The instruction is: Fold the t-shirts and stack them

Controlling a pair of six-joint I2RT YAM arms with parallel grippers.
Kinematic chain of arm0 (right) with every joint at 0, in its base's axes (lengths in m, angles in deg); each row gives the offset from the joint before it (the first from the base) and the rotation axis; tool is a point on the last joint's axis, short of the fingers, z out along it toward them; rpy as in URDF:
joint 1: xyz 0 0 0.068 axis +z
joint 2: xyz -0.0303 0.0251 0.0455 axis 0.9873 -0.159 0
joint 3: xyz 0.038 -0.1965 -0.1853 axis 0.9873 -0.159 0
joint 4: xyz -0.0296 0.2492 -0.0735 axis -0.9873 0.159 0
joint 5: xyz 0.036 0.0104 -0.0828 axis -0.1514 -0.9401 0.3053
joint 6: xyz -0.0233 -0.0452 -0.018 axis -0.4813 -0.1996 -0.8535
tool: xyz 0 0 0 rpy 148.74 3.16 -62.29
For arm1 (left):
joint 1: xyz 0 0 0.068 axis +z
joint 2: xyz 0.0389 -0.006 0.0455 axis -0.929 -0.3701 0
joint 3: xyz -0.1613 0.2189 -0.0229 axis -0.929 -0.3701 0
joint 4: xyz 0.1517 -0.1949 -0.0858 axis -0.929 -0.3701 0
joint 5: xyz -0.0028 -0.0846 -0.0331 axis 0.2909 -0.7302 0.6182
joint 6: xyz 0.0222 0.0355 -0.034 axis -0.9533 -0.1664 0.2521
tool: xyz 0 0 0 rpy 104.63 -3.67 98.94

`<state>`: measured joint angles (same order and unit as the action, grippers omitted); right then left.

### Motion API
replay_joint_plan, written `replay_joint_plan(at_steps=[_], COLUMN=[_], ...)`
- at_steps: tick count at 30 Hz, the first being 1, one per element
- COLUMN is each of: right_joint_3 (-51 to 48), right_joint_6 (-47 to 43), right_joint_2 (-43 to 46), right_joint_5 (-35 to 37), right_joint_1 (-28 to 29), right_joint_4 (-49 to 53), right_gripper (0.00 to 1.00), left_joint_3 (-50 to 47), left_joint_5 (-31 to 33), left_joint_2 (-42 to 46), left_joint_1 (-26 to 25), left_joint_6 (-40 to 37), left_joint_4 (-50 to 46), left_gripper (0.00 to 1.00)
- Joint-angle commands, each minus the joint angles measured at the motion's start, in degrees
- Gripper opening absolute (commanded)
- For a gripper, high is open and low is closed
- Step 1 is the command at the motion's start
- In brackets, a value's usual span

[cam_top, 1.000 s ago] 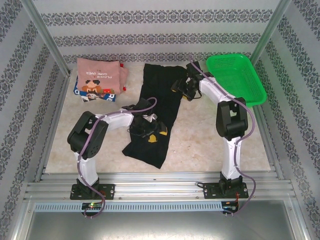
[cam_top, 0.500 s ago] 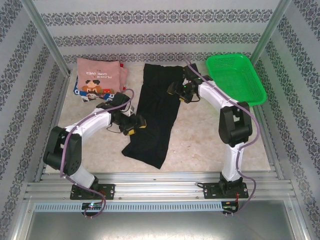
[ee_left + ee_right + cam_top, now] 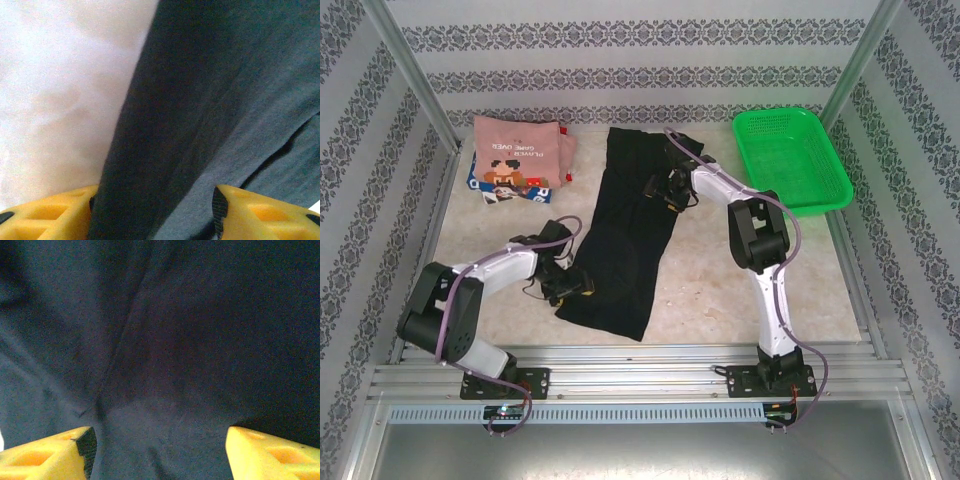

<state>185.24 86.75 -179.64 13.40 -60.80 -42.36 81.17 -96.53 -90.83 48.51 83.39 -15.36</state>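
Pink shirt (image 3: 520,152) sits folded on the blue-white one (image 3: 483,187), upper left; your black shirt (image 3: 625,240), a long strip at centre of the bench (image 3: 720,280), is not yet folded short or stacked; left jaws open astride its lower-left edge, right jaws open over its top.

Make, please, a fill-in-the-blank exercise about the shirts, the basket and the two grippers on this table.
1. On the blue-and-white shirt lies the ___ one.
2. The colour of the basket is ___.
3. The left gripper and the right gripper are both over the ___ shirt.
4. The jaws of both grippers are ___.

Missing words: pink; green; black; open.
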Motion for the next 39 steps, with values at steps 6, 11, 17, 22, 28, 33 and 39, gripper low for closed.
replay_joint_plan(at_steps=[6, 11, 17, 22, 28, 33, 39], right_joint_3=[20.52, 39.11, 24.46, -6.71, -28.15, -42.30, -54.72], right_joint_6=[-0.24, -0.82, -2.38, -1.64, -1.06, 5.30, 12.00], right_joint_2=[-13.29, -22.96, -11.88, 7.43, 25.14, 36.77, 46.30], right_joint_5=[5.68, 4.93, 2.74, 1.22, -2.32, -5.37, -6.56], right_joint_1=[-0.34, -2.47, -2.65, -1.95, 0.82, 5.98, 16.62], right_joint_4=[9.75, 19.29, 16.47, 0.97, -2.32, -5.69, -7.46], right_gripper=[0.70, 0.70, 0.71, 0.72, 0.75, 0.76, 0.75], left_joint_3=[-8.66, -6.16, -5.73, -7.25, -6.86, -6.96, -8.57], left_joint_5=[-3.67, -8.78, -6.39, -6.95, -9.93, -8.18, -8.61], left_joint_2=[3.35, 5.95, 11.67, 11.97, 6.56, 4.70, 7.35], left_joint_1=[-0.53, -1.45, 0.39, 2.15, 3.39, 5.66, 6.89], left_joint_6=[6.79, 5.35, 3.67, 3.40, 0.35, -4.53, -2.45], left_joint_4=[1.75, 0.87, -5.54, -3.17, 0.90, -3.85, 0.00], left_gripper=[0.64, 0.65, 0.67, 0.67, 0.66, 0.62, 0.57])
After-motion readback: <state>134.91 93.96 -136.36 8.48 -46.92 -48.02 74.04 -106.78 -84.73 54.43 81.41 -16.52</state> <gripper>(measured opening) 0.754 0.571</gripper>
